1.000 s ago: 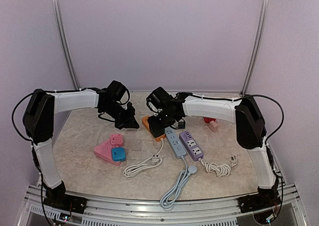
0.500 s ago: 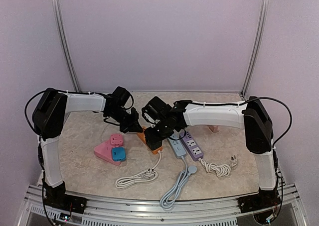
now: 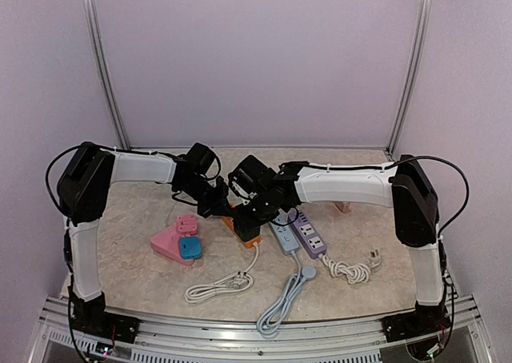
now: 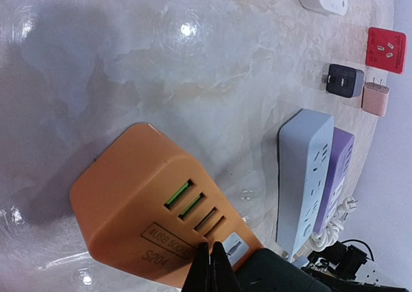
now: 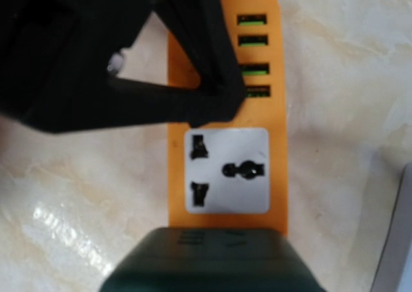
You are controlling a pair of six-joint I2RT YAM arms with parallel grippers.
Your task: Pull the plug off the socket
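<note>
The left gripper (image 4: 210, 265) has its tips pressed together at the lower edge of the orange socket block (image 4: 129, 202), just below its USB slots. A dark green plug (image 4: 277, 273) sits right beside them. A grey power strip (image 4: 302, 176) and a purple power strip (image 4: 339, 170) lie side by side at right.

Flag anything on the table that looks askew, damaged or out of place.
Nothing looks spilled or damaged. The one oddity is the orange power strip, which lies skewed relative to the grey strip and purple strip. Those two sit neatly side by side. A dark green plug sits at the orange strip's end.
</note>
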